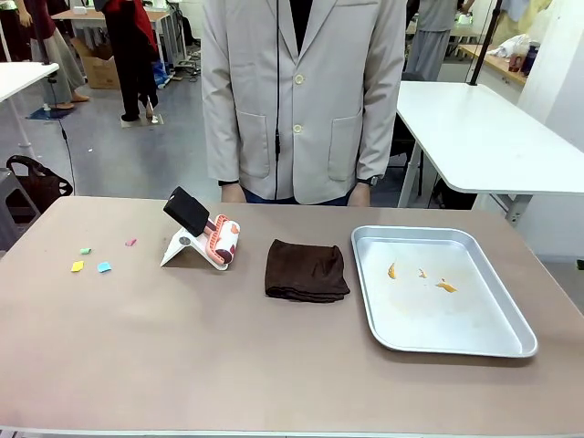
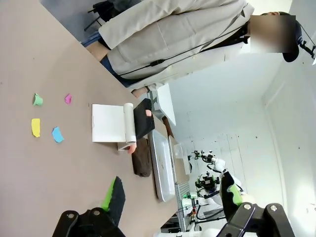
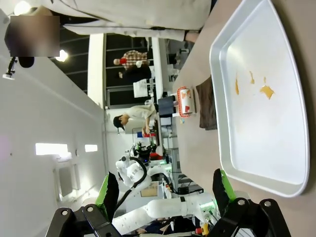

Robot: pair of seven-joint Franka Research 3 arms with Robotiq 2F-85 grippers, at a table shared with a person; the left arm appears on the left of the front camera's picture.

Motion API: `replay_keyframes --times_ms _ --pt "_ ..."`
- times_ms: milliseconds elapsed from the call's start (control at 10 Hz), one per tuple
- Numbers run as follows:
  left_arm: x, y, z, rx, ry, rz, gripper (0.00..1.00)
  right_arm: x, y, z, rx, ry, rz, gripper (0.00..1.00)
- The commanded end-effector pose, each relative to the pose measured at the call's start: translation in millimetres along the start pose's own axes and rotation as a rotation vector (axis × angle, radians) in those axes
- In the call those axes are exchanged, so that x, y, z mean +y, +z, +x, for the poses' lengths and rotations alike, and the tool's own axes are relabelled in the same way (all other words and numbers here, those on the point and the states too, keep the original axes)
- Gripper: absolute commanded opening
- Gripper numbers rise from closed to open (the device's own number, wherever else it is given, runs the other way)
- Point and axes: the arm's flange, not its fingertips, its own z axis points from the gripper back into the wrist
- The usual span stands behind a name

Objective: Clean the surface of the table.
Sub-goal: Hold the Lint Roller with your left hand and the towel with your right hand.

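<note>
The brownish-taupe table (image 1: pixel 182 356) spreads across the front view. Several small coloured paper scraps (image 1: pixel 91 265) lie on its left part, also seen in the left wrist view as scraps (image 2: pixel 45 129). A lint roller (image 1: pixel 203 233) with a black handle rests on a white stand near the middle. A folded dark brown cloth (image 1: pixel 306 271) lies to its right. My left gripper (image 2: pixel 173 197) is open above the table, with nothing between its fingers. My right gripper (image 3: pixel 165 190) is open too, hovering near the tray.
A silver metal tray (image 1: pixel 493 338) with orange smears (image 1: pixel 445 286) sits on the right; the tray (image 3: pixel 256 89) shows in the right wrist view. A person in a light grey jacket (image 1: pixel 301 91) stands at the far edge. White tables stand behind.
</note>
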Motion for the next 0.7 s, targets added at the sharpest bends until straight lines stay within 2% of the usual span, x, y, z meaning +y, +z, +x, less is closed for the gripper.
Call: replay_keyframes --times_ms 0,100,300,500,600 --pt "-9 -1 5 0.035 -0.044 0.072 1.00 0 0 0 -0.001 0.000 0.000 1.00" --pt "-28 -10 12 0.090 -0.098 0.110 1.00 16 -10 -7 -0.048 0.023 -0.088 1.00" --pt "-81 -44 37 0.267 -0.183 0.223 1.00 73 -50 -23 -0.098 0.093 -0.275 1.00" --pt "-122 -93 56 0.426 -0.261 0.342 1.00 126 -105 -41 -0.117 0.160 -0.430 1.00" --pt "-139 -127 60 0.508 -0.318 0.350 1.00 148 -143 -54 -0.097 0.241 -0.521 1.00"
